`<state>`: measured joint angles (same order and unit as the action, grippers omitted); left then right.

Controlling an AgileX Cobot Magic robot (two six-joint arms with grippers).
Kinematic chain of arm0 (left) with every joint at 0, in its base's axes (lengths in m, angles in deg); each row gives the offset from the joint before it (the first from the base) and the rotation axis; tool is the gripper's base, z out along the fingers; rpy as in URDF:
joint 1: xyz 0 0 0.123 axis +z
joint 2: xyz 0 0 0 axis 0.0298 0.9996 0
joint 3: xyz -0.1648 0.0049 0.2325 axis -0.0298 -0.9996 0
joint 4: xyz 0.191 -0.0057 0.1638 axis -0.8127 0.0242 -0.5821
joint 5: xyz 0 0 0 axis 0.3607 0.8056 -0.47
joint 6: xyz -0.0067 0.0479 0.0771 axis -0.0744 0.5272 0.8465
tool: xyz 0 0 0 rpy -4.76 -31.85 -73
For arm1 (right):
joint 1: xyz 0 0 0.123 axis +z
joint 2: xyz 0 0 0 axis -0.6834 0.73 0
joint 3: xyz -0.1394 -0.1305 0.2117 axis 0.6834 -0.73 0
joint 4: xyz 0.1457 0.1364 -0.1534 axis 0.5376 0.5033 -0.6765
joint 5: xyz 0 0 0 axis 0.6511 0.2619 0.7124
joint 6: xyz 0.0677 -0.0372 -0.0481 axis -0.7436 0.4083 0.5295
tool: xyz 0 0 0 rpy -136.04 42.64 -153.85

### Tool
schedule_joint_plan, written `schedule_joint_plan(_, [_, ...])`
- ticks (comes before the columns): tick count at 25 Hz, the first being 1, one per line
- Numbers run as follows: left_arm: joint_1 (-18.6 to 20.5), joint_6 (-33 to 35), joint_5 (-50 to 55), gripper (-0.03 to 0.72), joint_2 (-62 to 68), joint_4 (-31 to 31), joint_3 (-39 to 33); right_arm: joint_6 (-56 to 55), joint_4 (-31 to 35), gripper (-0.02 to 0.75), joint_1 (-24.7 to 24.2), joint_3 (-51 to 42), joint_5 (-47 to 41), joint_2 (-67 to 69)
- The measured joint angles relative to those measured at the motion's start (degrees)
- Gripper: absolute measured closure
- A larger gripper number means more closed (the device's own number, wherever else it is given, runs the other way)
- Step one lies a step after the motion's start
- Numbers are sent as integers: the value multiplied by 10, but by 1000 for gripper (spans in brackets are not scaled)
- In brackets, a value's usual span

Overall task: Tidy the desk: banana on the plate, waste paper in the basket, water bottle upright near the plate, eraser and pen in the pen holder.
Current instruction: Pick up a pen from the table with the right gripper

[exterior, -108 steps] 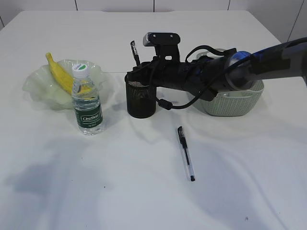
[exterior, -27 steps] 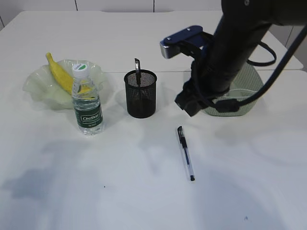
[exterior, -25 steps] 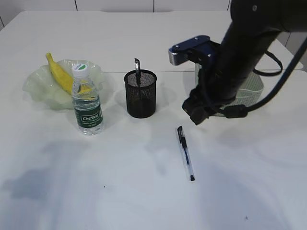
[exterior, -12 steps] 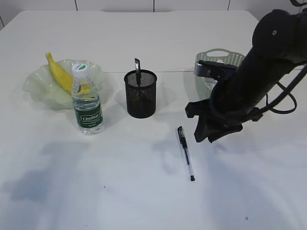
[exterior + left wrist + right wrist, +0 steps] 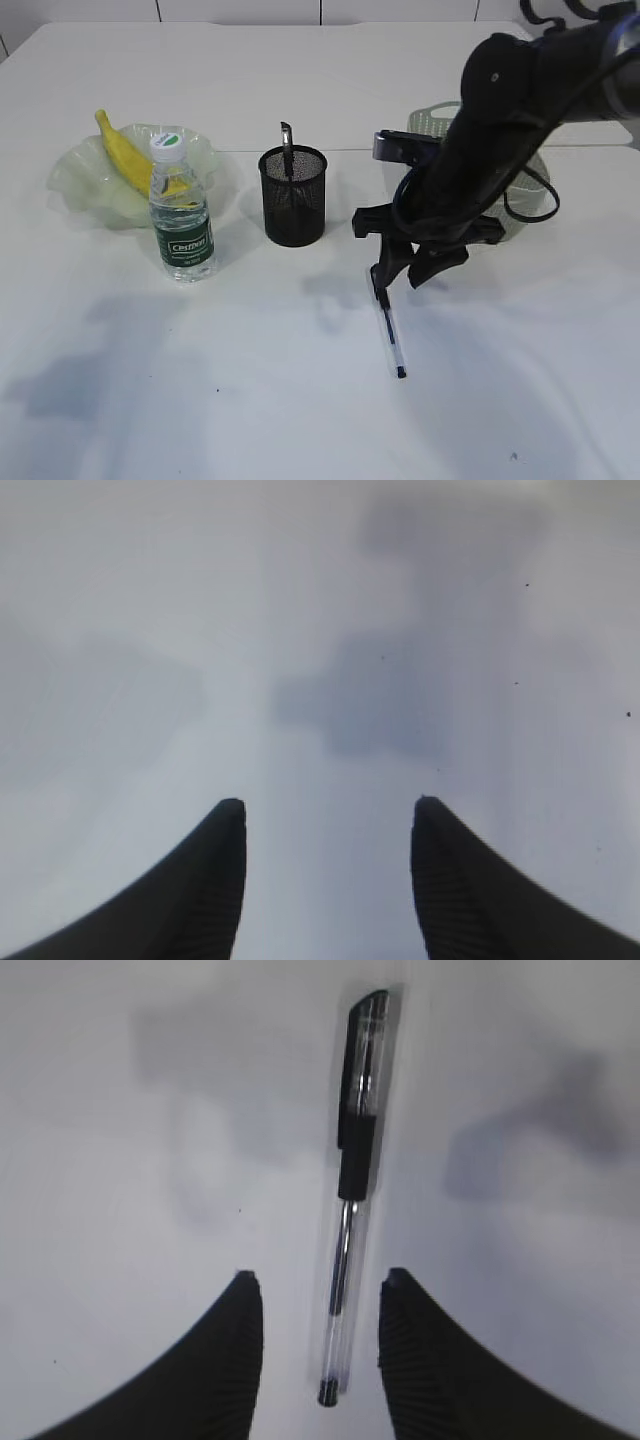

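On the left the banana [image 5: 125, 152] lies on the plate [image 5: 75, 180] with the water bottle [image 5: 180, 208] upright just beside it, and the pen holder [image 5: 293, 196] already has 1 pen standing in it, so the step in hand looks like picking up the second pen [image 5: 387, 322] lying flat on the bench [image 5: 200, 400]. The right gripper [image 5: 320, 1290] hangs over it, jaws parted and empty, straddling the clear barrel. It should drop straight down, stay centred across the barrel and close gently so the pen cannot roll or skid; the left gripper [image 5: 328, 815] waits parted over bare bench.
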<state>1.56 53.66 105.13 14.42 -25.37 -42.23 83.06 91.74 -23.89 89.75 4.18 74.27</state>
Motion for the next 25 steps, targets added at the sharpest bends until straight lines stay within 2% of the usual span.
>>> schedule_joint_plan(6, [0,0,-1,320,0,1,0,-63,-73,439,32,84,-44,63])
schedule_joint_plan(25, [0,0,-1,320,0,2,0,-117,-119,435,35,115,-41,116])
